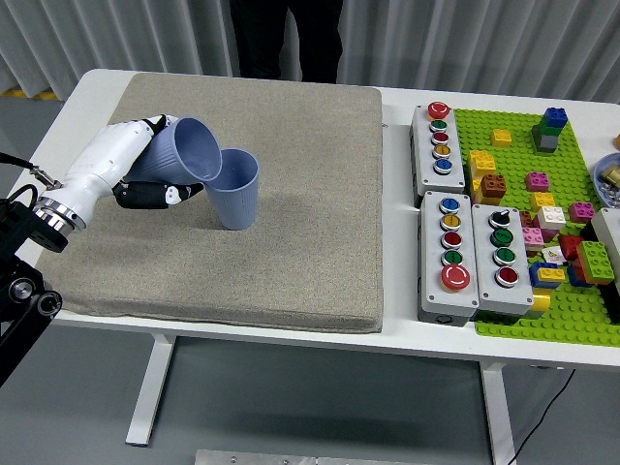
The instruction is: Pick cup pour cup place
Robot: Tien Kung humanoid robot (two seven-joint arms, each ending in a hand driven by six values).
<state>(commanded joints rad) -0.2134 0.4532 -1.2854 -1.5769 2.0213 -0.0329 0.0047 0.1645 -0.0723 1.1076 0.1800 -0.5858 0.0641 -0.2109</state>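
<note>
My left hand (155, 160) is shut on a blue-grey plastic cup (187, 152) over the left part of the beige mat (281, 223). That cup is tipped to the right, its mouth over the rim of a second blue-grey cup (233, 189), which stands upright on the mat. The two rims look very close or touching. Nothing visible runs between them. My black forearm comes in from the left edge. The right arm does not show.
Three grey button boxes (438, 138) (452, 254) (505, 258) lie right of the mat. A green baseplate (513, 165) with several loose bricks fills the right side. A person in dark clothes (286, 37) stands at the far edge.
</note>
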